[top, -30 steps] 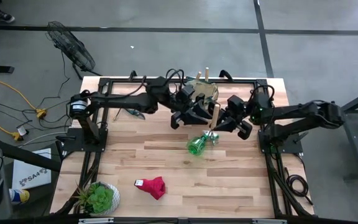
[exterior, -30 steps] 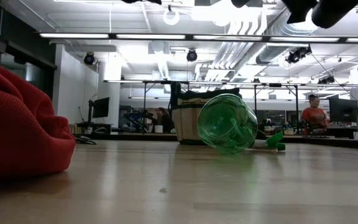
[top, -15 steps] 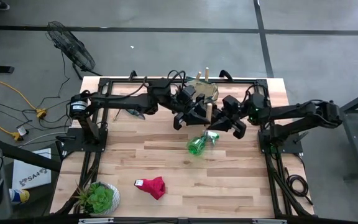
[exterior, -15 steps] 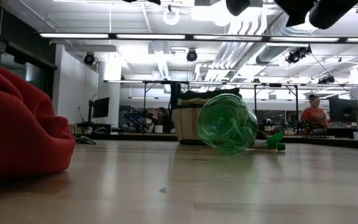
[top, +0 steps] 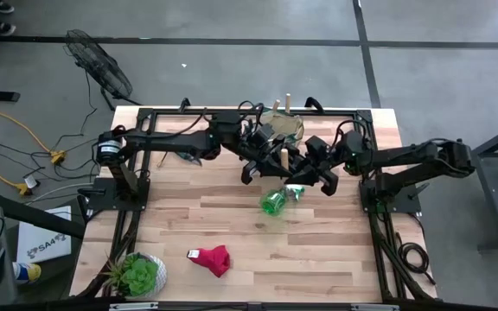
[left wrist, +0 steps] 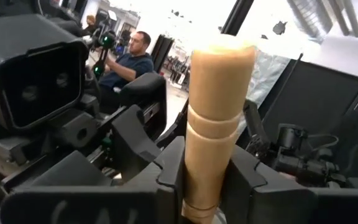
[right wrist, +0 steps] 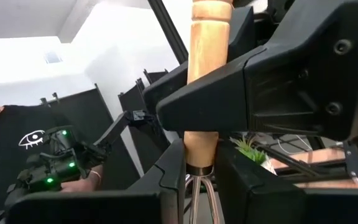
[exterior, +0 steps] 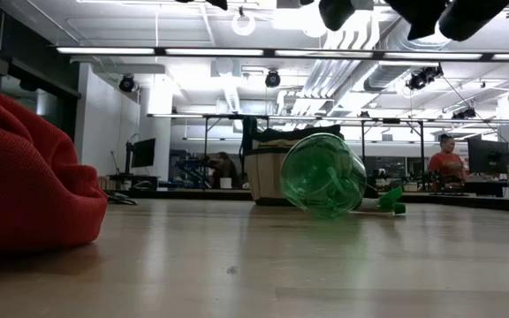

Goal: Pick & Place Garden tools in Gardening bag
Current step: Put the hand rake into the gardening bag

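Note:
A wooden-handled garden tool (top: pixel 282 159) is held in the air just on the near side of the tan gardening bag (top: pixel 282 123), which stands at the table's far middle. My left gripper (left wrist: pixel 210 171) and my right gripper (right wrist: pixel 199 169) are both shut on its handle. A green spray bottle (top: pixel 274 199) lies on its side below them. A red glove (top: pixel 212 259) lies near the front edge. In the low view the bottle (exterior: pixel 323 175) lies in front of the bag (exterior: pixel 266 175). My left gripper pinches the wooden handle's middle (left wrist: pixel 218 134) between its two fingers (left wrist: pixel 169 171), which lie across it. In the right wrist view this grip (right wrist: pixel 229 81) sits above my right one. The tool is lifted clear of the table. My right gripper pinches the handle's lower end by the metal collar (right wrist: pixel 199 163) between its two fingers (right wrist: pixel 173 171), lying across the handle. The handle stands up from the grip and the metal shank (right wrist: pixel 197 199) runs down below it. The tool hangs clear of the table.
A wooden handle (top: pixel 288 102) sticks up out of the bag. A potted plant (top: pixel 138 275) stands at the near left corner. Black arm frames (top: pixel 119 186) run along both table sides. People show in the room beyond the table.
My right gripper has carried the tool a little toward the table's left, and its handle now sits between my left gripper's fingers. The bottle, glove and bag have stayed where they were.

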Robot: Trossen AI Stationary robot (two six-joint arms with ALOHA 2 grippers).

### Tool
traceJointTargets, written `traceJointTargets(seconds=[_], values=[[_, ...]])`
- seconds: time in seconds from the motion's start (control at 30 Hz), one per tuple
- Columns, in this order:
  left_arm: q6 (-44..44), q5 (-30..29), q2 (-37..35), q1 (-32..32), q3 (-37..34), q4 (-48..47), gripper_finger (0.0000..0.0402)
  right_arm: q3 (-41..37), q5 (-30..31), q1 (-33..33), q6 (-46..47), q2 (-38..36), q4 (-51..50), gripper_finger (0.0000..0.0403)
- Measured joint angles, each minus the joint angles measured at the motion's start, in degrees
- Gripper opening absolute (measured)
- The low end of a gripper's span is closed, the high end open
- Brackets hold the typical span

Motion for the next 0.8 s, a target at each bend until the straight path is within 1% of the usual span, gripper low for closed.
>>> traceJointTargets(seconds=[0.17, 0.23, 0.33, 0.4, 0.6, 0.8], values=[[0.6, 0.12, -0.11, 0.0, 0.01, -2.3, 0.0061, 0.0, 0.7, 0.02, -0.19, -0.09, -1.88, 0.0049], [0.58, 0.08, -0.11, 0.0, 0.0, -2.92, 0.0061, 0.0, 0.69, 0.0, 0.81, -0.15, -3.03, 0.0062], [0.59, 0.04, -0.11, 0.0, -0.04, -4.06, 0.0061, 0.0, 0.49, 0.0, 2.73, -0.2, -5.55, 0.0093], [0.62, -0.51, -0.28, -0.03, -0.07, -4.91, 0.0061, 0.0, -0.16, 0.0, 3.86, -0.22, -7.3, 0.0105], [3.71, -4.26, -1.82, -0.17, -0.16, -11.94, 0.0061, 0.04, -2.87, -0.12, 6.05, -0.24, -12.58, 0.0105], [8.18, -10.89, -5.71, -0.2, -0.03, -19.42, 0.0061, -0.04, -3.85, -0.69, 5.5, -1.89, -23.36, 0.0104]])
